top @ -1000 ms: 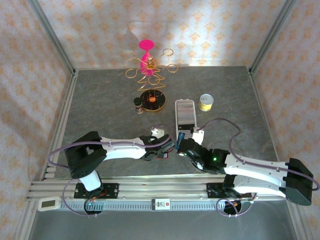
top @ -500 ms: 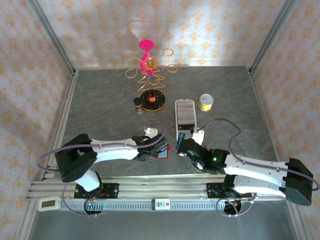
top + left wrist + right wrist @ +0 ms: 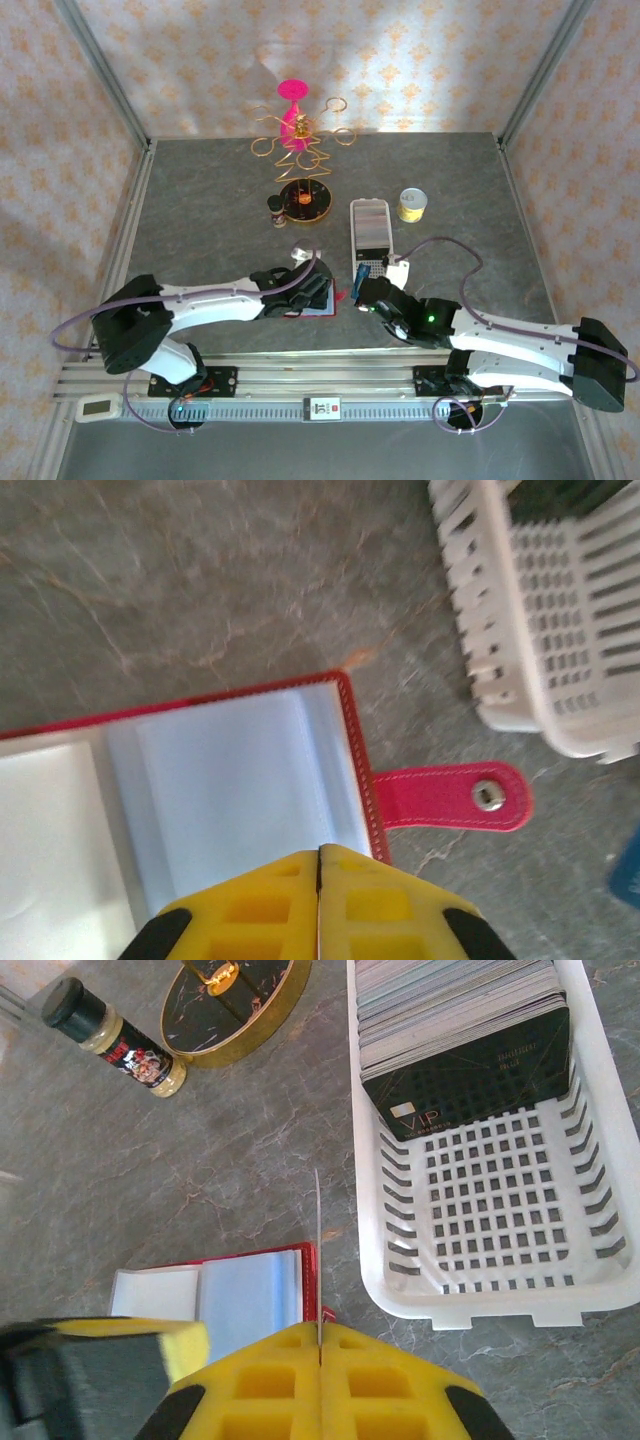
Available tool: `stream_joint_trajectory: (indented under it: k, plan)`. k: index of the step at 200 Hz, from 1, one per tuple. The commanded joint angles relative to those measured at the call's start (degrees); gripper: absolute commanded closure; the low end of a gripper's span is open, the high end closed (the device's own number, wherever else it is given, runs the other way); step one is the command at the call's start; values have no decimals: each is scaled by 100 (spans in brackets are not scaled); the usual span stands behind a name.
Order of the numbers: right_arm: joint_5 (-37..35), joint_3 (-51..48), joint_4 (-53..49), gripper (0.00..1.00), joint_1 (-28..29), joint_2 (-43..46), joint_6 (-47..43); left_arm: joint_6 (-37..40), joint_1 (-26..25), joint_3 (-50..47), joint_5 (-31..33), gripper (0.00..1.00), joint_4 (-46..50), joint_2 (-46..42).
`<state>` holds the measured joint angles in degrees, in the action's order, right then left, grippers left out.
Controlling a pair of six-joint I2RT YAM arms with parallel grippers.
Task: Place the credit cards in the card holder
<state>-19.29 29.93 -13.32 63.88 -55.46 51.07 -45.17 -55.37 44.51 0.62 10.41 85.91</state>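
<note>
The red card holder [image 3: 352, 742] lies open on the table, its clear pockets up and its snap tab [image 3: 450, 798] pointing right. My left gripper [image 3: 320, 852] is shut, tips above the right-hand pocket; I can't make out anything between the fingers. From above, the left gripper [image 3: 318, 290] sits over the card holder [image 3: 306, 310]. Just right of it, my right gripper [image 3: 363, 288] is shut on a blue credit card [image 3: 359, 272], seen edge-on [image 3: 318, 1250] above the card holder [image 3: 250, 1295] between the tips of the right gripper [image 3: 320, 1340].
A long white perforated tray [image 3: 470, 1260] holding a stack of cards [image 3: 460, 1020] stands right of the holder; it appears from above as the tray [image 3: 370, 232]. A spice bottle [image 3: 115, 1040], a gold-rimmed black stand [image 3: 305, 200], a pink ornament [image 3: 292, 95] and a yellow tin [image 3: 412, 205] stand farther back.
The left gripper has closed over the card holder while its arm swung left. The holder now lies open flatter. The right gripper has stayed put with the card.
</note>
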Motion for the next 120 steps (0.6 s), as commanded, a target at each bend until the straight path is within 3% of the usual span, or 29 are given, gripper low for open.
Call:
stream_joint_trajectory:
  k: [1,49,120]
  plan:
    - [-210,-109,-70,100,28,106,109,-79,27,21,-288,94,-250,211]
    - [-148,-161,2,100,26,97,131,-10,53,-27,-73,100,-117,418]
    - [124,-119,182,100,24,60,21,-5,201,-441,210,100,61,184]
